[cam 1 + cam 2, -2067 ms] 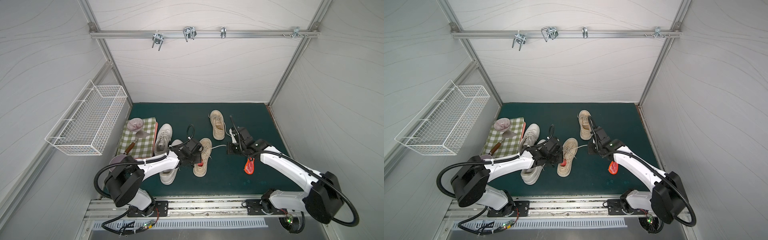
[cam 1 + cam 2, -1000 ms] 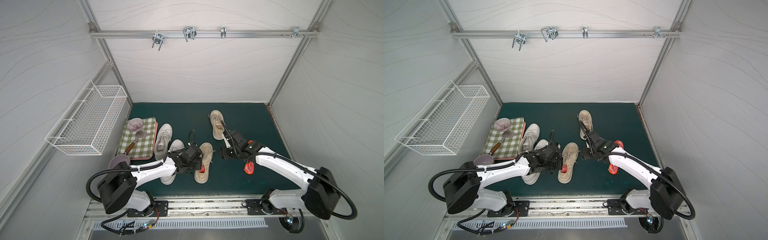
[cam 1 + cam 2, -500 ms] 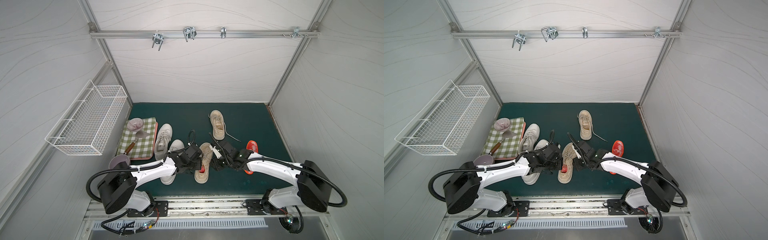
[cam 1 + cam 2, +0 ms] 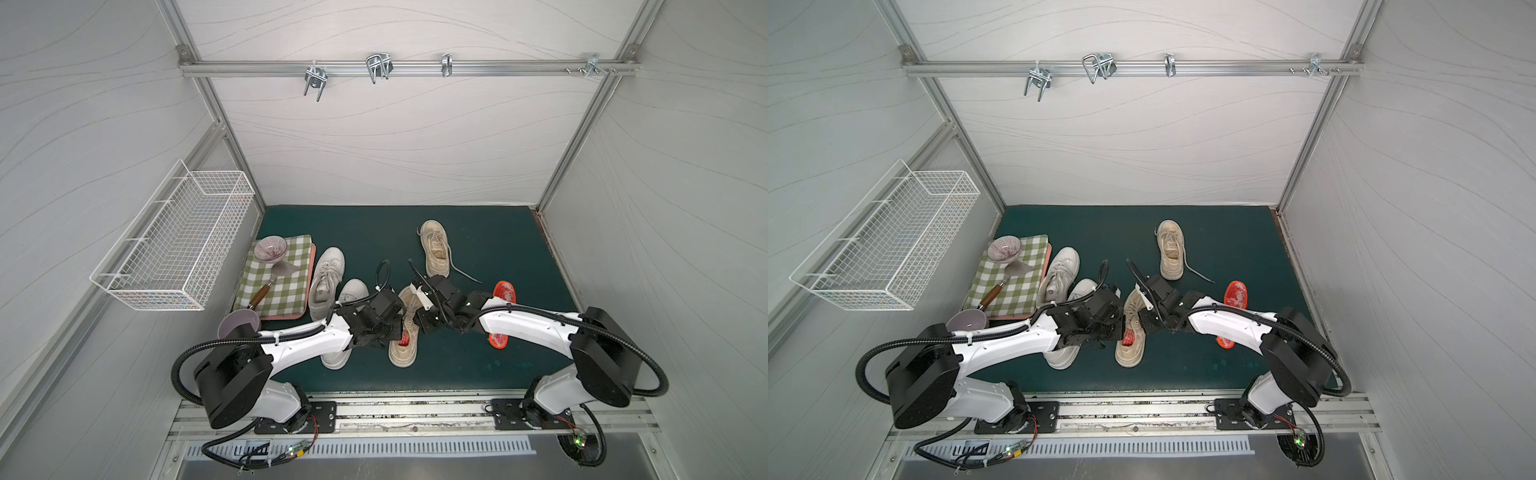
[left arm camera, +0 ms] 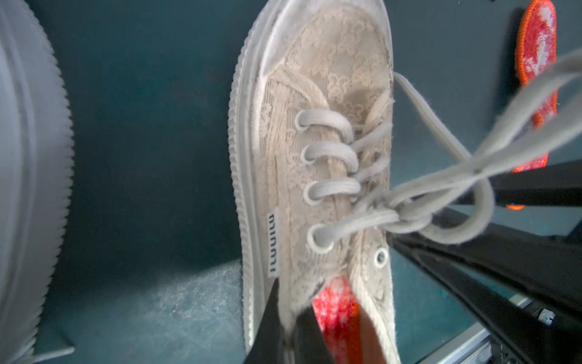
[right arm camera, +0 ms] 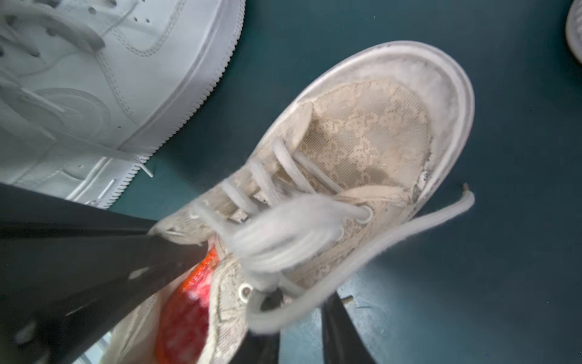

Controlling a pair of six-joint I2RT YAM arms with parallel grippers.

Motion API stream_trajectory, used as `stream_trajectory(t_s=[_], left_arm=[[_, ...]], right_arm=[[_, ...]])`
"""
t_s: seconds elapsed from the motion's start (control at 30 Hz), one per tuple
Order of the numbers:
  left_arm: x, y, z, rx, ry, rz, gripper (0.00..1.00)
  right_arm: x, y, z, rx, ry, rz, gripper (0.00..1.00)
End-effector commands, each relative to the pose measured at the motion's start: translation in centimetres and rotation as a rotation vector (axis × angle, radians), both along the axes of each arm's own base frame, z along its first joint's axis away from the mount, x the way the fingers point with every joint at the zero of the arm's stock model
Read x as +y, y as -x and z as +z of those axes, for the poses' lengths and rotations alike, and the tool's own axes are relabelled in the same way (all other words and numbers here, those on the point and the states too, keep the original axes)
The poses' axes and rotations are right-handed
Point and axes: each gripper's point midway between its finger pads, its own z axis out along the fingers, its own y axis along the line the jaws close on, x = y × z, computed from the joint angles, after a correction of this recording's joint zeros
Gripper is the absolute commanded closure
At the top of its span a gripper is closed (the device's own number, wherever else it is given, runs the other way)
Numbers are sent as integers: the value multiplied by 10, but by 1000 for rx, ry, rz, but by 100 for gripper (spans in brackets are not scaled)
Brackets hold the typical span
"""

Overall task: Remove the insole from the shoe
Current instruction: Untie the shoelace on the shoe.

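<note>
A beige lace shoe [image 4: 402, 353] lies mid-mat with a red insole [image 4: 404, 338] showing in its opening. My left gripper [image 4: 395, 328] is shut on the shoe's side wall; in the left wrist view one finger [image 5: 269, 318] is outside and the other inside, beside the insole [image 5: 337, 312]. My right gripper [image 4: 420, 326] stands at the shoe's other side. In the right wrist view its jaws [image 6: 302, 334] are apart, with a lace loop [image 6: 362, 252] and bare mat between them. The insole [image 6: 185, 318] lies untouched beside it.
A second red insole [image 4: 503, 291] lies on the mat, partly under the right arm. Another beige shoe [image 4: 434, 247] sits farther back. Two white sneakers [image 4: 328, 278] lie left of the grippers, next to a checked cloth [image 4: 282, 286] with a bowl [image 4: 270, 249]. A wire basket [image 4: 174, 245] hangs left.
My right arm has swung left from the far beige shoe to the middle shoe, and its jaws have narrowed. The left gripper keeps its hold on the shoe.
</note>
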Motion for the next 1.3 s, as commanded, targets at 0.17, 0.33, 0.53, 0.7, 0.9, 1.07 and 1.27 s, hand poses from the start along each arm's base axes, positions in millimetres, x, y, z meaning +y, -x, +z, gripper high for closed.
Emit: stream_trajectory(t_s=[0.17,0.33,0.53,0.7,0.9,1.07,1.27], left_arm=[[-7,-12,22,-70,63,24,100],[-5,-12,22,-72,60,33,100],[0,-13,22,-79,51,55,100],[3,-14,21,-84,47,72,100],[2,-15,21,-79,48,68,100],[6,-17,22,-85,43,79,100],[12,-16,22,-87,45,99,100]], right_arm=[[3,-5,2,-19,9,-10,86],[0,-5,2,-25,10,-25,92],[-7,-4,2,-19,11,-47,96],[-15,0,0,59,-37,-99,100],[-30,0,-2,44,-5,-141,100],[-49,-6,-5,48,21,-211,100],[-81,-16,-2,52,19,-311,100]])
